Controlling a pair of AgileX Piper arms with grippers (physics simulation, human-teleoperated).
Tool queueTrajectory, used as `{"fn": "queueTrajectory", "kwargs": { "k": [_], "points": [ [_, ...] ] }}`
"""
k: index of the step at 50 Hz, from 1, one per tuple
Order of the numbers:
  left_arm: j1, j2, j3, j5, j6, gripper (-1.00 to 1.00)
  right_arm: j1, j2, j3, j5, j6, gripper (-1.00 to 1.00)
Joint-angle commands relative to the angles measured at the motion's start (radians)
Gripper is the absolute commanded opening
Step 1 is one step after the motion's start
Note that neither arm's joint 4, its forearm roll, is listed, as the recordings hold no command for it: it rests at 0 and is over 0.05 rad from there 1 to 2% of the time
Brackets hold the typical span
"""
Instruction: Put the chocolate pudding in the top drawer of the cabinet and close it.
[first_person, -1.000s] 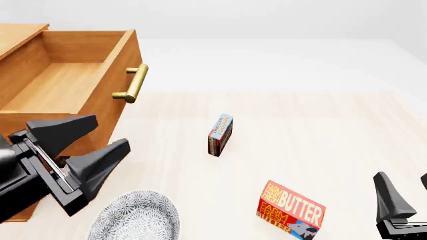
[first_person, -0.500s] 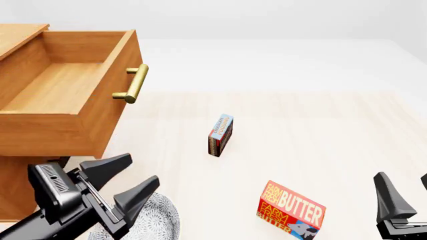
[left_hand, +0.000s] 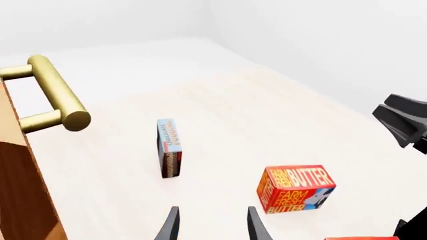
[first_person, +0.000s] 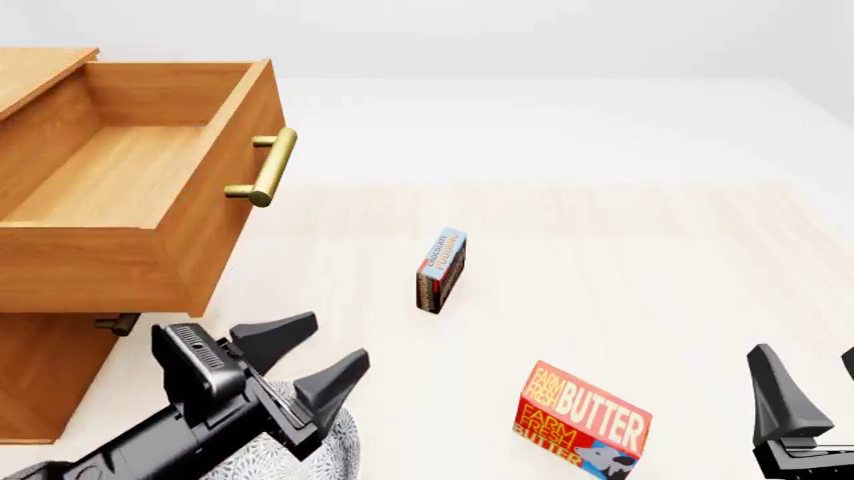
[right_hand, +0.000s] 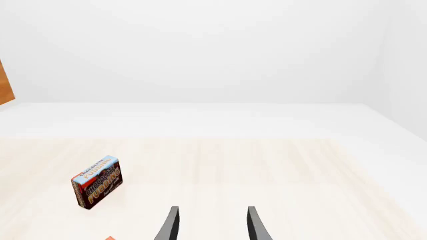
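A pale wooden table (first_person: 641, 260) under white walls; the chocolate pudding (first_person: 441, 271) stands on edge mid-table, right of the top drawer (first_person: 120, 190), which is pulled open. The left gripper (first_person: 296, 357) hovers with fingers spread wide and empty; the right gripper (first_person: 807, 385) waits apart, also spread.

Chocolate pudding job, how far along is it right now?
Done: the top drawer stands pulled open. In hand: the left end effector, open and empty, hangs near the chocolate pudding, which stands on the table untouched. Left: grasp the pudding, place it in the drawer, push it shut.
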Motion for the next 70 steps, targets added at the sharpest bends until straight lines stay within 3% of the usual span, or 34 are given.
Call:
{"fn": "queueTrajectory", "kwargs": {
  "k": [1, 2, 4, 5, 7, 10, 19, 20, 24, 26, 30, 33, 35, 36, 37, 40, 47, 50, 51, 54, 58, 60, 62, 70],
  "points": [
    [-0.008, 0.137, -0.074, -0.051, -0.035, 1.0, 0.0, 0.0, 0.0, 0.0, 0.0, 1.0],
    [-0.009, 0.187, -0.066, -0.11, -0.038, 1.0, 0.0, 0.0, 0.0, 0.0, 0.0, 1.0],
    [-0.015, 0.215, -0.079, -0.121, -0.046, 1.0, 0.0, 0.0, 0.0, 0.0, 0.0, 1.0],
    [-0.01, 0.16, -0.117, -0.02, -0.046, 1.0, 0.0, 0.0, 0.0, 0.0, 0.0, 1.0],
    [-0.003, 0.237, -0.096, -0.115, -0.063, 1.0, 0.0, 0.0, 0.0, 0.0, 0.0, 1.0],
    [0.003, 0.254, -0.09, -0.142, -0.094, 1.0, 0.0, 0.0, 0.0, 0.0, 0.0, 1.0],
    [0.016, 0.284, -0.129, -0.116, -0.098, 1.0, 0.0, 0.0, 0.0, 0.0, 0.0, 1.0],
    [0.025, 0.225, -0.153, -0.035, -0.103, 1.0, 0.0, 0.0, 0.0, 0.0, 0.0, 1.0],
    [0.039, 0.279, -0.141, -0.098, -0.112, 1.0, 0.0, 0.0, 0.0, 0.0, 0.0, 1.0],
    [0.043, 0.234, -0.199, 0.033, -0.087, 1.0, 0.0, 0.0, 0.0, 0.0, 0.0, 1.0],
    [0.034, 0.231, -0.227, 0.065, -0.093, 1.0, 0.0, 0.0, 0.0, 0.0, 0.0, 1.0],
    [0.033, 0.292, -0.227, 0.012, -0.088, 1.0, 0.0, 0.0, 0.0, 0.0, 0.0, 1.0],
    [0.041, 0.259, -0.273, 0.102, -0.081, 1.0, 0.0, 0.0, 0.0, 0.0, 0.0, 1.0],
    [0.04, 0.296, -0.26, 0.054, -0.082, 1.0, 0.0, 0.0, 0.0, 0.0, 0.0, 1.0],
    [0.042, 0.272, -0.29, 0.115, -0.079, 1.0, 0.0, 0.0, 0.0, 0.0, 0.0, 1.0],
    [0.044, 0.3, -0.292, 0.095, -0.081, 1.0, 0.0, 0.0, 0.0, 0.0, 0.0, 1.0],
    [0.041, 0.312, -0.385, 0.232, -0.082, 1.0, 0.0, 0.0, 0.0, 0.0, 0.0, 1.0],
    [0.042, 0.354, -0.377, 0.192, -0.086, 1.0, 0.0, 0.0, 0.0, 0.0, 0.0, 1.0],
    [0.045, 0.33, -0.415, 0.266, -0.085, 1.0, 0.0, 0.0, 0.0, 0.0, 0.0, 1.0],
    [0.041, 0.378, -0.412, 0.233, -0.098, 1.0, 0.0, 0.0, 0.0, 0.0, 0.0, 1.0],
    [0.045, 0.353, -0.47, 0.332, -0.094, 1.0, 0.0, 0.0, 0.0, 0.0, 0.0, 1.0],
    [0.048, 0.376, -0.459, 0.297, -0.098, 1.0, 0.0, 0.0, 0.0, 0.0, 0.0, 1.0],
    [0.049, 0.349, -0.495, 0.371, -0.099, 1.0, 0.0, 0.0, 0.0, 0.0, 0.0, 1.0],
    [0.032, 0.401, -0.528, 0.392, -0.121, 1.0, 0.0, 0.0, 0.0, 0.0, 0.0, 1.0]
  ]
}}
